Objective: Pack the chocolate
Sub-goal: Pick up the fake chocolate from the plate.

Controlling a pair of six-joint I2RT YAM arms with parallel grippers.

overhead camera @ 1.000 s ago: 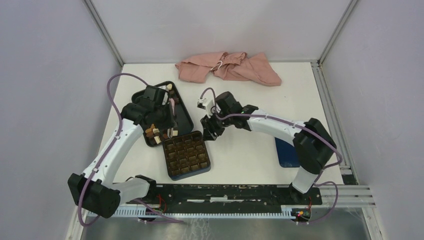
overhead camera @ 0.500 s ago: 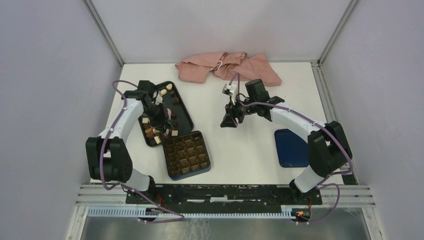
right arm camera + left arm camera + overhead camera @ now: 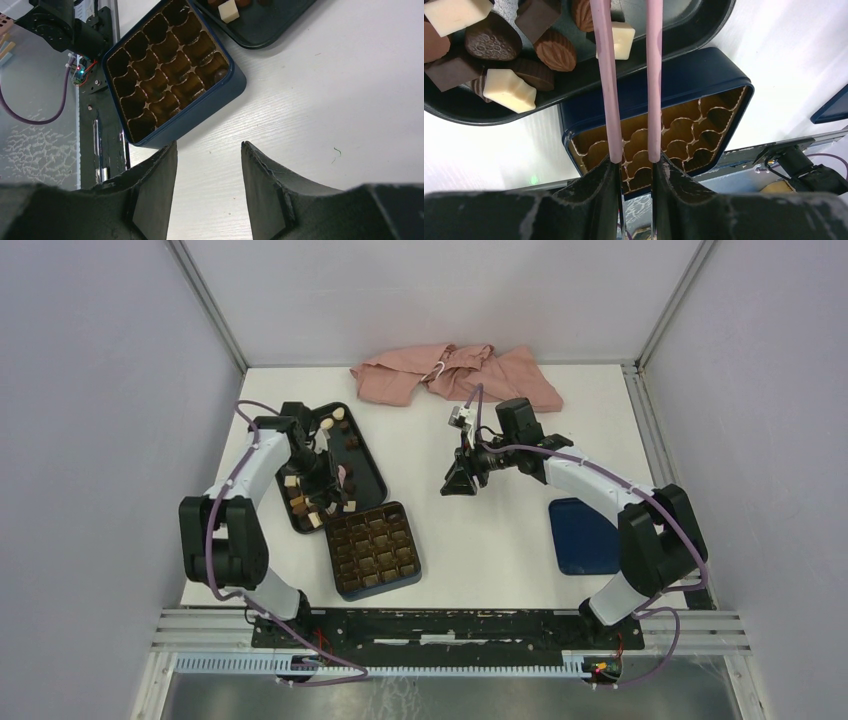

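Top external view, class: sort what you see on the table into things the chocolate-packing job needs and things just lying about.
Belongs to the job:
chocolate pieces
black tray holding them
dark blue box with gridded insert

Just lying about:
pink cloth at the far edge
dark blue flat panel on the right, possibly the box's lid, untouched

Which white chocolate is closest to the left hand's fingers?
The white square lying right at the two pink fingers, partly behind one; the other two white pieces lie apart from them, among brown pieces.
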